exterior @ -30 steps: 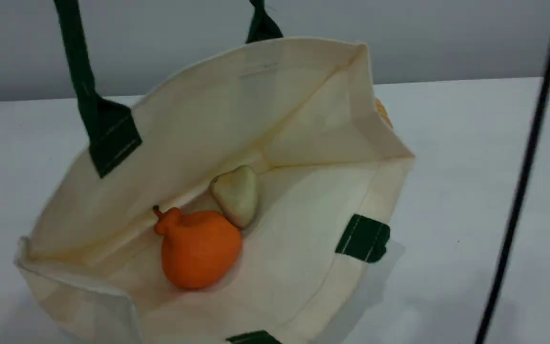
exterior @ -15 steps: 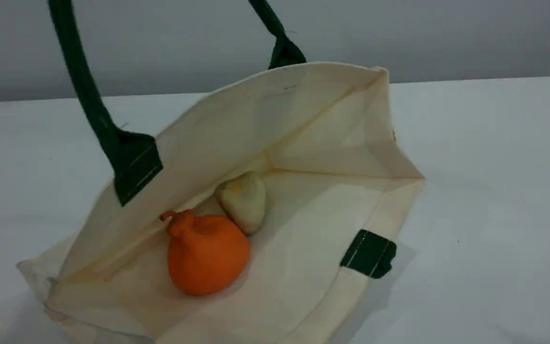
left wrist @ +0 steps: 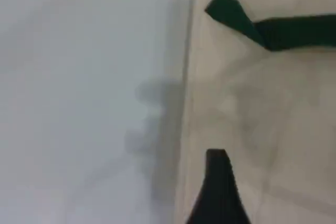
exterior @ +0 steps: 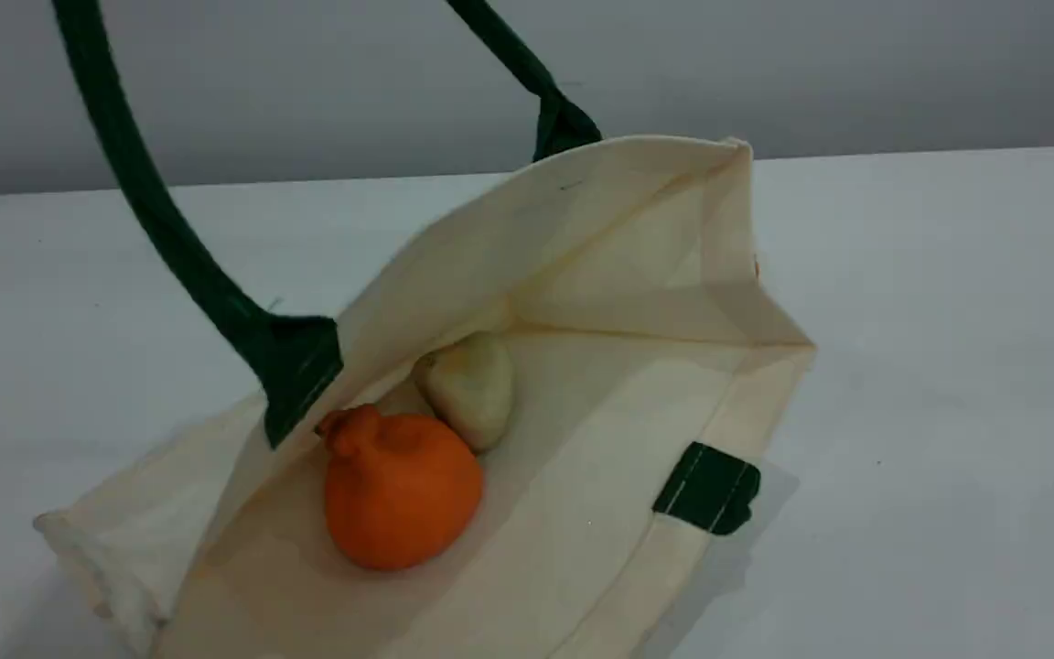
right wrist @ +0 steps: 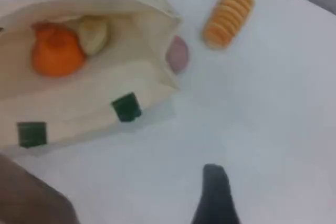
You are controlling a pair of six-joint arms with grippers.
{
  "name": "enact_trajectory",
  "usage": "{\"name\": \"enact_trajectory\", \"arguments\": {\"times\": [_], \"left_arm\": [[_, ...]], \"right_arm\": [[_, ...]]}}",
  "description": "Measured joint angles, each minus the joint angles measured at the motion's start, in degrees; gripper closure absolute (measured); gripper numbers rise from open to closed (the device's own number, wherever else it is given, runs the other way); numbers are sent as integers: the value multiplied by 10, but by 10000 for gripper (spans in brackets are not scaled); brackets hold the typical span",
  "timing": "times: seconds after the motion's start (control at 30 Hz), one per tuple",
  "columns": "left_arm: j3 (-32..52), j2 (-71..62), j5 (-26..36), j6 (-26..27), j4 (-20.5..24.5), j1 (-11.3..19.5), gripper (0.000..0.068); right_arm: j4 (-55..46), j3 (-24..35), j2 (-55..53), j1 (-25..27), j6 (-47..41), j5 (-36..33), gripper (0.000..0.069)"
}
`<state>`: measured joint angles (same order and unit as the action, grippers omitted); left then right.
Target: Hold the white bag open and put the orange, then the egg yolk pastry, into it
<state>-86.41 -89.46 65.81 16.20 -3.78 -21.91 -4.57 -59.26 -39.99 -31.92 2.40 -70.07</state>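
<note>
Left gripper (left wrist: pixel 218 192) first: one dark fingertip shows, so I cannot tell whether its fingers are apart or together, and nothing is visibly pinched. Right under that tip lies the cream cloth of the white bag (exterior: pixel 637 302), with a green strap handle (left wrist: pixel 283 30) on it just beyond. The right gripper (right wrist: pixel 215 192) hangs over bare table (exterior: pixel 948 366), fingers apart and empty, well short of the bag. Both items look to be in, so what's left is backing away. The left should rise straight off the cloth, clear of the strap, so the bag isn't tugged over. Inside the bag, the orange (exterior: pixel 399 499) touches the egg yolk pastry (exterior: pixel 470 389). Outside, beyond the right finger, a pink ball (right wrist: pixel 177 54) nestles against the bag, with a ridged loaf (right wrist: pixel 229 15) farther off.
</note>
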Motion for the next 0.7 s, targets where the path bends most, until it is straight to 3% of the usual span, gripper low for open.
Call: {"name": "enact_trajectory", "arguments": {"times": [0.17, 0.43, 0.7], "left_arm": [[0, 11, 30, 0, 25, 0, 195], [0, 46, -35, -54, 15, 0, 195], [0, 48, -34, -2, -77, 0, 195]], "right_arm": [[-37, 0, 45, 0, -32, 0, 233], [-40, 0, 91, 0, -84, 0, 233], [-38, 0, 91, 0, -84, 1, 233]]}}
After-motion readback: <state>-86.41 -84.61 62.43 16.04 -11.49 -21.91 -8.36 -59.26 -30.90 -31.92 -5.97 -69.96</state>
